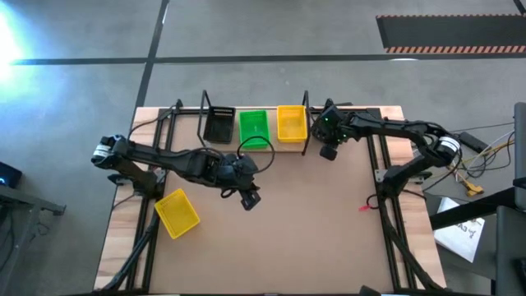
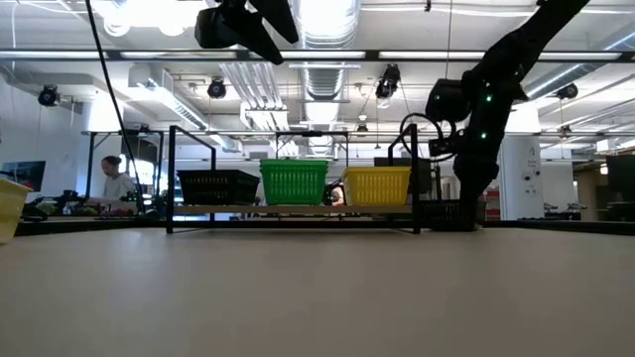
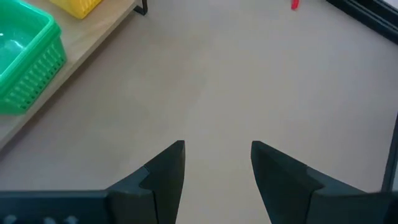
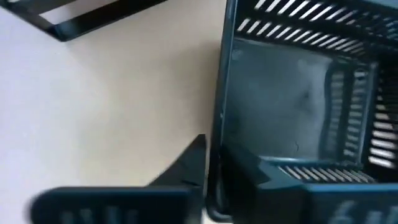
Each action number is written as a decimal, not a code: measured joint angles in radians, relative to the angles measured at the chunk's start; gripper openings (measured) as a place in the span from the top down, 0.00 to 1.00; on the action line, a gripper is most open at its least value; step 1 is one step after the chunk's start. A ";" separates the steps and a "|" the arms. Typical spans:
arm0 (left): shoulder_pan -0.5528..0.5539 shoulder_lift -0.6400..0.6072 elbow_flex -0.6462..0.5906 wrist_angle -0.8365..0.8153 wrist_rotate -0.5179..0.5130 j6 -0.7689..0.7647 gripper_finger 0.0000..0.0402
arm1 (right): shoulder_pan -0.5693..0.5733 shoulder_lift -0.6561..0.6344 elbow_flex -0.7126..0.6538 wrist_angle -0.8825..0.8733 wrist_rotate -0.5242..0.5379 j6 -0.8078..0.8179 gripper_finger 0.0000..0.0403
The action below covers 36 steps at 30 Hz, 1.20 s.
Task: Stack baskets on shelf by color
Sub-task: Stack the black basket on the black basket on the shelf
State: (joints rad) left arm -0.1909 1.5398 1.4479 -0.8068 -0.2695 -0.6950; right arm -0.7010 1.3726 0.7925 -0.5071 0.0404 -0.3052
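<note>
1. High view. On the far edge of the smooth tan tabletop [image 1: 296,230], a pale wood shelf [image 1: 274,141] with thin black wire ends. On it, side by side: shelf black basket [image 1: 219,125], green basket [image 1: 253,127], shelf yellow basket [image 1: 291,123]. All rectangular, perforated plastic. Near the left front, tilted and well apart from the shelf, a loose yellow basket [image 1: 177,212]. Left hand [image 1: 249,200] over bare tabletop in front of the shelf. Right hand [image 1: 329,152] just beside the shelf's right end.

2. Low view. Adds what the top view hides: a floor-level black basket [image 2: 446,212] on the tabletop beside the shelf's right upright, under the right arm. Also a person [image 2: 117,180] far behind.

3. Left wrist view. Two dark wedge-shaped fingers [image 3: 165,171] spread apart, released, nothing between them. Ribbed green wall and yellow corner on the plank at the side. A small red bit [image 3: 295,5] farther off.

4. Right wrist view. Only here the grip: one finger [image 4: 186,168] outside, the other inside, clenched on the slotted wall of the floor-level black basket.
</note>
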 joint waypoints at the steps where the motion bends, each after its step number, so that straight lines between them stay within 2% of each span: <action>1: 0.000 -0.001 0.000 -0.009 0.000 0.001 0.58 | 0.000 -0.012 0.000 -0.012 0.001 0.005 0.93; 7: 0.000 -0.033 -0.001 -0.023 -0.039 0.051 0.58 | 0.022 -0.171 0.000 -0.210 0.012 0.118 0.98; 10: 0.002 -0.059 -0.001 -0.022 -0.076 0.110 0.58 | 0.077 -0.267 0.014 -0.333 0.001 0.216 0.98; 14: 0.017 -0.095 -0.001 -0.021 -0.103 0.201 0.58 | 0.228 -0.358 0.065 -0.358 -0.090 0.390 0.98; 19: 0.057 -0.133 -0.001 -0.017 -0.106 0.269 0.58 | 0.495 -0.375 0.094 -0.389 -0.096 0.649 0.98; 24: 0.083 -0.158 0.000 -0.003 -0.107 0.305 0.58 | 0.788 -0.311 0.104 -0.366 -0.121 0.795 0.98; 28: 0.084 -0.170 0.001 0.005 -0.107 0.324 0.58 | 0.972 -0.225 0.104 -0.173 -0.133 0.780 0.98; 33: 0.084 -0.187 0.001 0.002 -0.103 0.340 0.58 | 1.005 -0.042 0.104 0.154 -0.126 0.753 0.98; 36: 0.084 -0.205 0.001 -0.046 -0.072 0.336 0.58 | 0.982 0.082 0.143 0.259 -0.126 0.714 0.98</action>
State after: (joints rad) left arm -0.1066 1.3350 1.4487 -0.8526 -0.3411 -0.3590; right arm 0.2813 1.4546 0.9358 -0.2478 -0.0855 0.4084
